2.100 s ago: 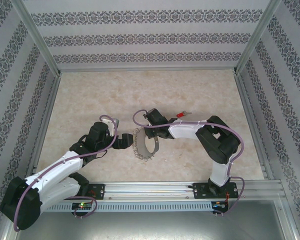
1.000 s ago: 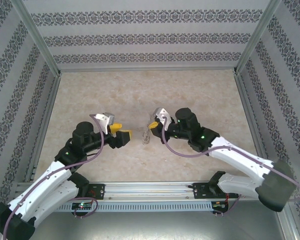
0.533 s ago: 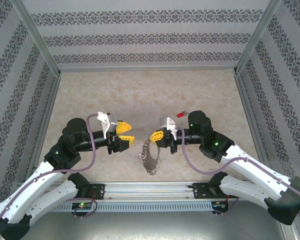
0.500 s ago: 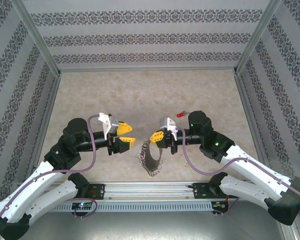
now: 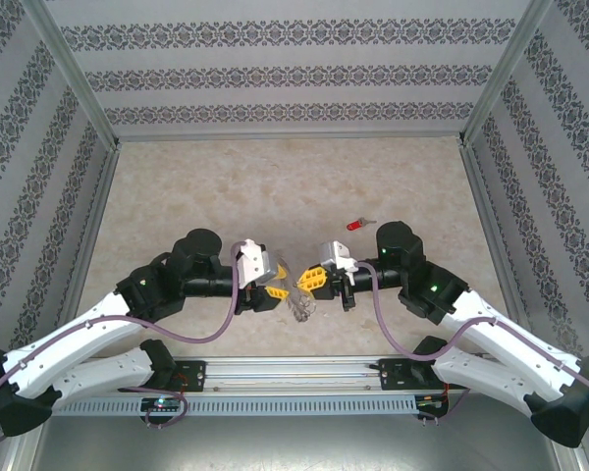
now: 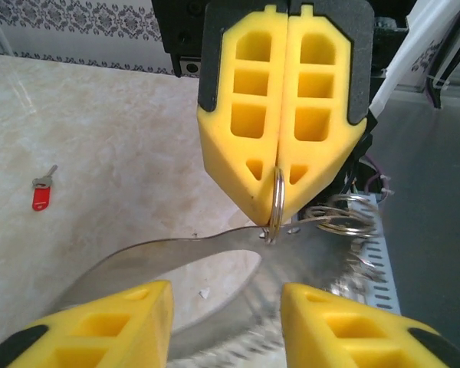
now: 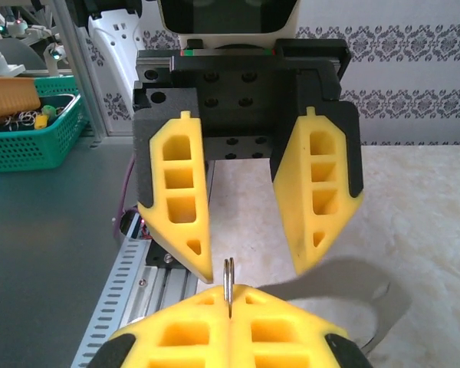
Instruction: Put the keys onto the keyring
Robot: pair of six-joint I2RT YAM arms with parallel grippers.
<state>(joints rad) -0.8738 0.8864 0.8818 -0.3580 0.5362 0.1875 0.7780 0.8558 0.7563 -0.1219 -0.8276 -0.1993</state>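
The keyring (image 5: pixel 299 306) hangs between the two grippers near the table's front edge. In the left wrist view its grey band (image 6: pixel 161 257) curves in front of my fingers, with small silvery rings (image 6: pixel 345 222) on its rim. My right gripper (image 7: pixel 230 295) is shut on one small ring (image 7: pixel 228 274) of that rim. The left wrist view has the same gripper (image 6: pixel 278 207) facing me, pinching the ring. My left gripper (image 6: pixel 226 295) stands open just short of the band, also visible as (image 7: pixel 254 264). The red-headed key (image 5: pixel 356 225) lies on the table behind the right arm, and appears again (image 6: pixel 41 195).
The slotted aluminium rail (image 5: pixel 304 371) runs along the near edge under both grippers. Patterned walls (image 5: pixel 294 74) close the table on three sides. A green basket (image 7: pixel 31 130) of small parts stands off the table, beyond the left arm.
My left arm has swung right, so its open gripper now nearly meets the right one. The keyring has turned and bunched up between them. The red key has not moved.
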